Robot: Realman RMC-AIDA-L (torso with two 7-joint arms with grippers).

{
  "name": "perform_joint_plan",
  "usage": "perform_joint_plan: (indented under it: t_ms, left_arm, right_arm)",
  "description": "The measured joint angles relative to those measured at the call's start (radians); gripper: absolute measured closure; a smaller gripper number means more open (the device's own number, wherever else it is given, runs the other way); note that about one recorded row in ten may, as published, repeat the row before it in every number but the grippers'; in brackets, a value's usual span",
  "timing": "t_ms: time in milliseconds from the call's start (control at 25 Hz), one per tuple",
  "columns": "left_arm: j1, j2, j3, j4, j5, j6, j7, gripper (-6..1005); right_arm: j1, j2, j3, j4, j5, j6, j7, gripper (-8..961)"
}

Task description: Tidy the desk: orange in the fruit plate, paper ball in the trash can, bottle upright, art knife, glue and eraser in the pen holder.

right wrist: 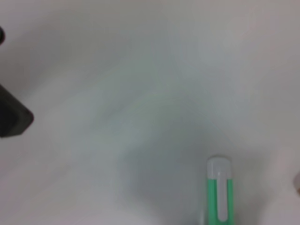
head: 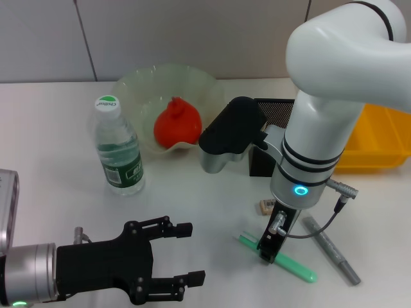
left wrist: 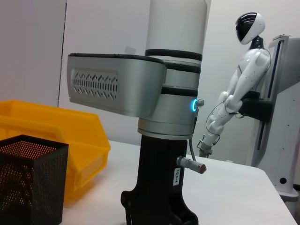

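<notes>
Low and right of centre in the head view, the right gripper [head: 268,250] stands over the green art knife [head: 292,263] on the white desk [head: 51,128]; whether it grips is unclear. At lower left the left gripper [head: 186,253] hovers with fingers spread. Behind, the orange [head: 177,122] sits in the fruit plate [head: 138,86].

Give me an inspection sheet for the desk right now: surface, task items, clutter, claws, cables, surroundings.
Surface: white table, nothing spilled.
Job's things: orange in the fruit plate; bottle upright; eraser on the table; pen holder partly behind the right arm; trash can at far right; paper ball not seen.
Clutter: green pen-like tool and grey pen-like tool lying on the table.
Claws: right claw down at the green tool; left claw open, low at near left.
Cables: grey lead looping off the right wrist.
Surroundings: white humanoid robot on a stand in the left wrist view.
</notes>
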Motion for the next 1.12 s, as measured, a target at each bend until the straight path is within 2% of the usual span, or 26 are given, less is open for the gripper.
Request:
perform_joint_plan:
  t_ms: [800,1120]
  left_arm:
    - [0.0,0.001,0.003,0.0,0.002,0.001,0.003,202]
    - [0.0,0.002,0.0,0.0,0.004,0.002,0.003,202]
  right_arm:
    - [0.008,0.0,-0.036,0.005,0.027,0.015,-0.003,693]
    - [0.011,0.0,-0.039,0.008,0.027,0.015,-0.003,749]
